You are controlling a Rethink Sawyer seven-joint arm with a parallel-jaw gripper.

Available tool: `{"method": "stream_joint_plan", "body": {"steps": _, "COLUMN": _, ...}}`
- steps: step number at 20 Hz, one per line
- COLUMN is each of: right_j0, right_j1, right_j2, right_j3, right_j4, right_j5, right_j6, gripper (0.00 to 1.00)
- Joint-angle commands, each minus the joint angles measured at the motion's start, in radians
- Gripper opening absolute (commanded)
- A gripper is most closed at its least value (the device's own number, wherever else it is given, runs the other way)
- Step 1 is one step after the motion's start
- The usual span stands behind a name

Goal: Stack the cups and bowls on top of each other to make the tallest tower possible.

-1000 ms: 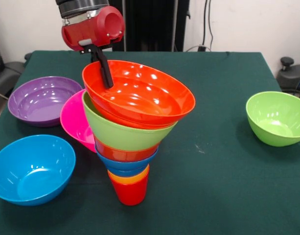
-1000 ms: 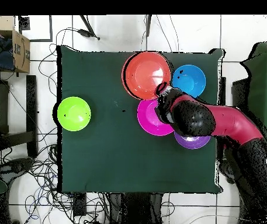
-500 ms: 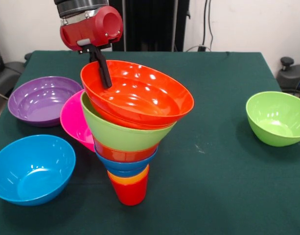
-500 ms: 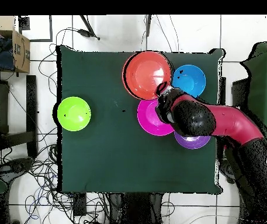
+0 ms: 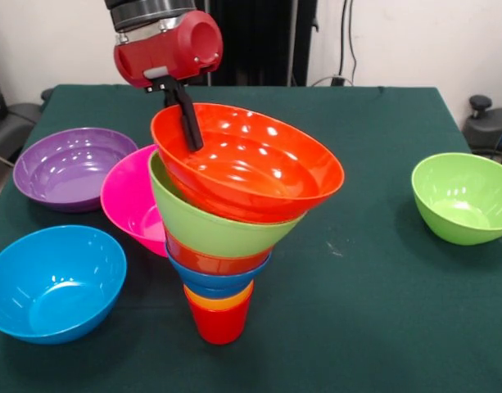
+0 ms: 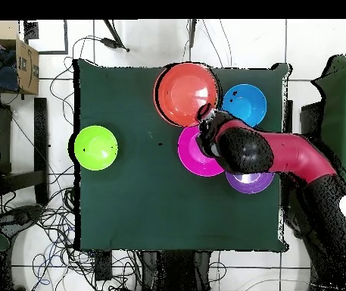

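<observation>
— Front view: where's the tower point(image 5: 234, 221)?
— Mid-counter point(image 5: 382, 311), toward its near edge; the jaws point(image 5: 187, 123) are clamped on the large orange-red bowl's point(image 5: 251, 168) rim.
— Overhead view?
— That bowl point(image 6: 185, 94) sits by the far edge; the jaws are hidden there.

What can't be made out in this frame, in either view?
- Gripper state: in the front view only one dark finger shows inside the large orange-red bowl; the rim hides any other. Overhead, the arm covers it.
- Tower layers: overhead, the top bowl hides everything beneath.
- Purple bowl: overhead, mostly under the arm.
- Pink bowl: front view, partly behind the tower.
</observation>
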Motion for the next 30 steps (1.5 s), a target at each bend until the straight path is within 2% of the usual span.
{"method": "stream_joint_plan", "body": {"steps": 1, "right_j0": 0.062, "right_j1": 0.038, "right_j2": -0.01, "right_j3": -0.065, "right_j4": -0.046, "right_j5": -0.023, "right_j6": -0.063, "gripper": 0.0}}
{"method": "stream_joint_plan", "body": {"steps": 30, "right_j0": 0.008, "right_j1": 0.055, "right_j2": 0.03, "right_j3": -0.066, "right_j4": -0.034, "right_j5": 0.021, "right_j6": -0.116, "gripper": 0.0}}
